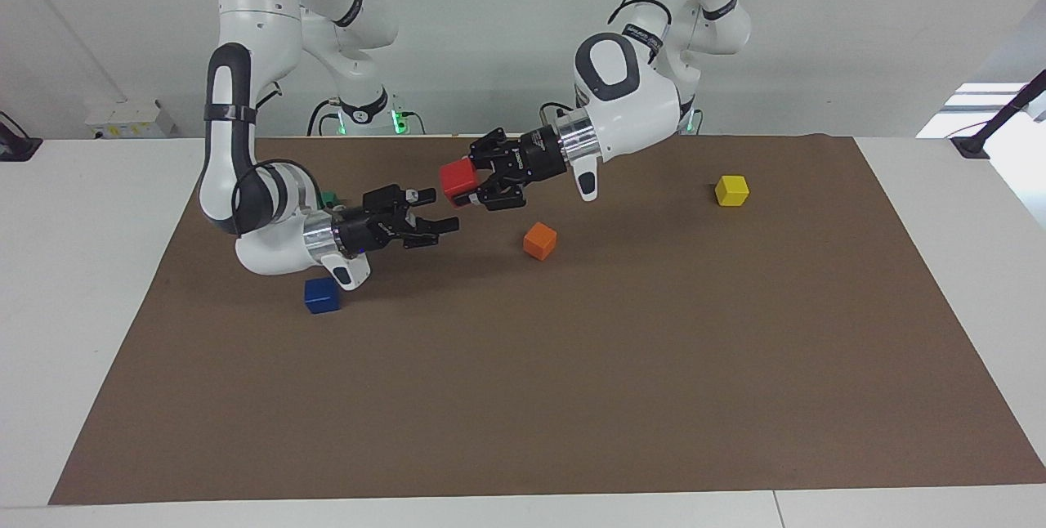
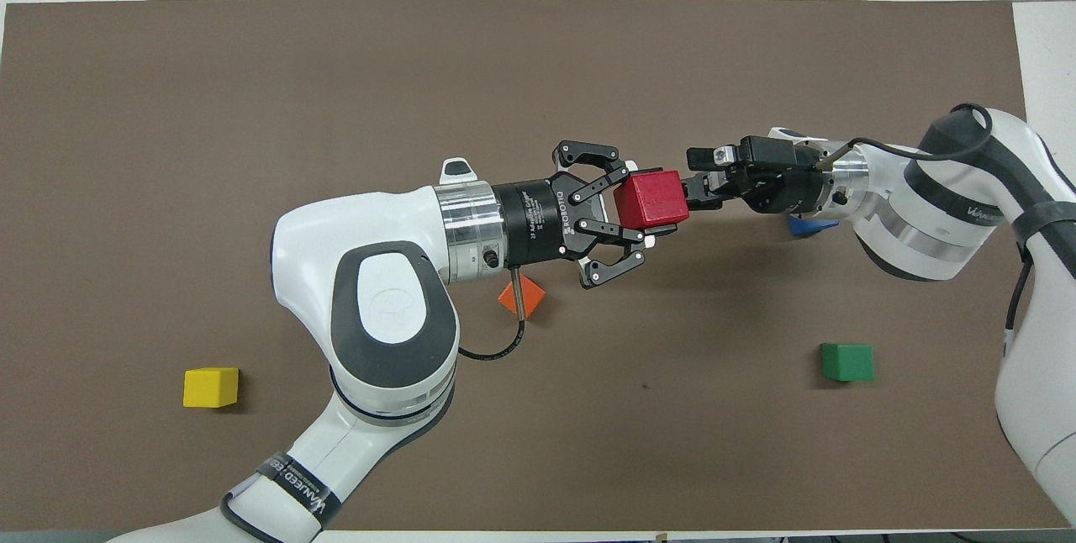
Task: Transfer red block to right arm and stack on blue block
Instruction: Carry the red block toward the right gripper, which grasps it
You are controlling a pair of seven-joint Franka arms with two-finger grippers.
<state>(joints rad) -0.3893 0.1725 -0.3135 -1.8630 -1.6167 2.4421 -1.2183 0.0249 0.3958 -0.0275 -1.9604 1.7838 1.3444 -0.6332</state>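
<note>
Rigidity and lightness look likely in the red block (image 1: pixel 458 178), pinched in your left gripper (image 1: pixel 472 185); take its bare faces with the right gripper (image 1: pixel 437 230), jaws wide and empty.

White jointed arms (image 2: pixel 361 274), dark grey joint panels, silver wrist rings, black cables, black grippers (image 2: pixel 647 211)

Left hand (image 2: pixel 649 208) grips the red block (image 2: pixel 651 197) at mid-table; the right hand (image 2: pixel 694 175), fingers spread, meets it from three o'clock.
</note>
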